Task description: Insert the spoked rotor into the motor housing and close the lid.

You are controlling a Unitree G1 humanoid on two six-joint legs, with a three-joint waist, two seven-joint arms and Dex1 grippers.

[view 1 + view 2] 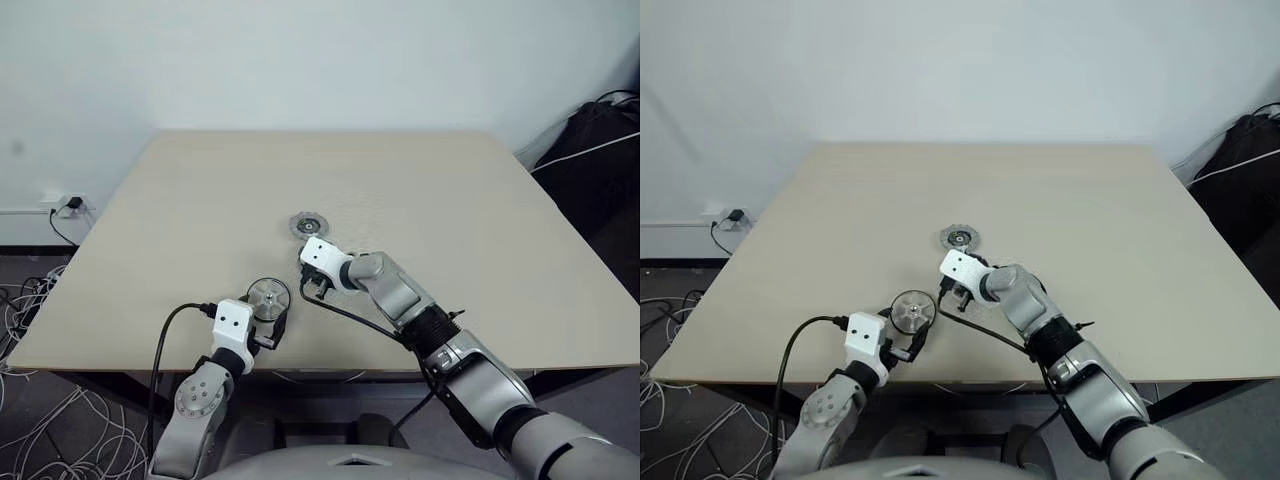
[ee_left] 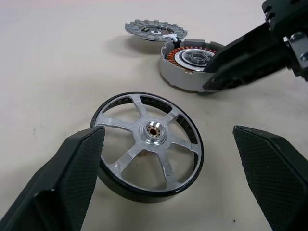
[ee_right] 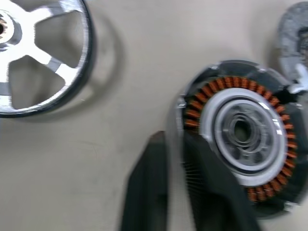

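The spoked rotor (image 2: 149,144), a shiny silver disc with a dark outer ring, lies flat on the table near its front edge. My left gripper (image 1: 277,322) is open, with one finger on each side of the rotor and not touching it. Just right of the rotor sits the motor housing (image 3: 240,139), ringed with copper windings around a silver centre. My right gripper (image 3: 174,140) reaches down onto its near rim, one finger outside the wall and one over the windings, shut on that rim. The notched dull-grey lid (image 1: 308,224) lies just behind the housing.
The beige table (image 1: 450,200) has a front edge close behind my left gripper. Loose cables (image 1: 40,400) lie on the floor at the left, and a dark bag (image 1: 600,150) sits beyond the table's back right corner.
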